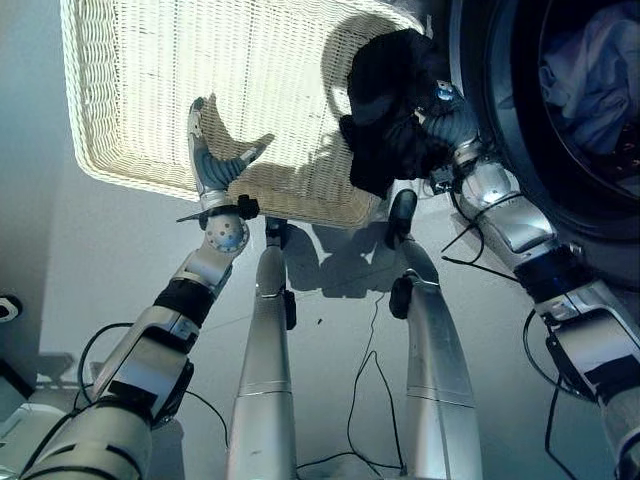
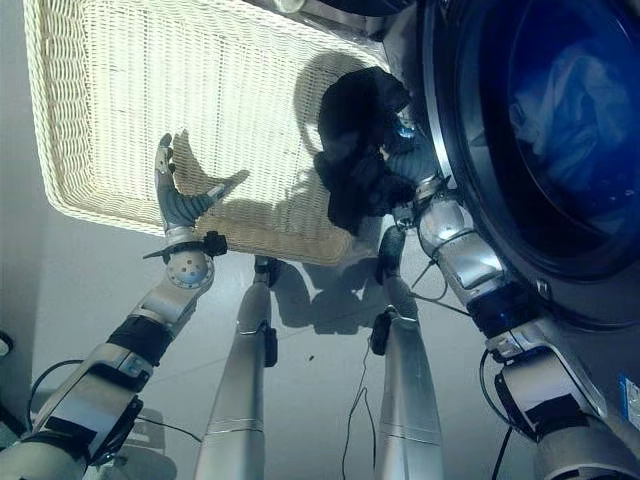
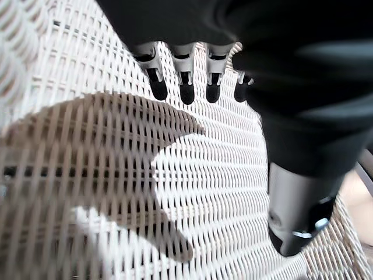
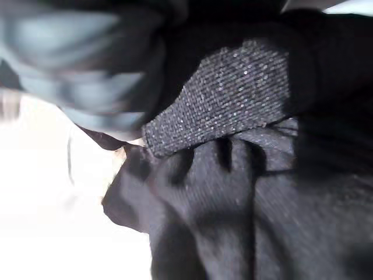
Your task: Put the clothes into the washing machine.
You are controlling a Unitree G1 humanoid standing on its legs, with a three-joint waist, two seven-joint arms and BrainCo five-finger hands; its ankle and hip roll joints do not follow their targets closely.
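Two robot hands over a pale wicker basket [image 1: 140, 90] on the floor beside the washing machine [image 2: 470, 200]. Left robot hand [image 1: 212, 160] raised above the near rim of the basket, fingers straight and spread, thumb out to the side, nothing held. Same seen from its own wrist view: dark fingertips [image 3: 186, 93] in a row above bare wicker weave, shadow of the hand cast across it, no cloth under them. Right robot hand [image 2: 405, 150] at the basket's corner nearest the machine, bunched into a dark garment [image 1: 385, 110] lifted off the basket and hanging in a loose clump, just beside the open drum. Fingers buried in the cloth in both eye views, so grip not readable there. Right wrist view closer: dark fabric [image 4: 245, 192] in folds, with a speckled knit patch [image 4: 227, 99] on it, but fingers still hidden; cannot tell how far closed. Inside the drum, in the eye views, pale bluish clothes [image 2: 570, 100] already lying in a heap.
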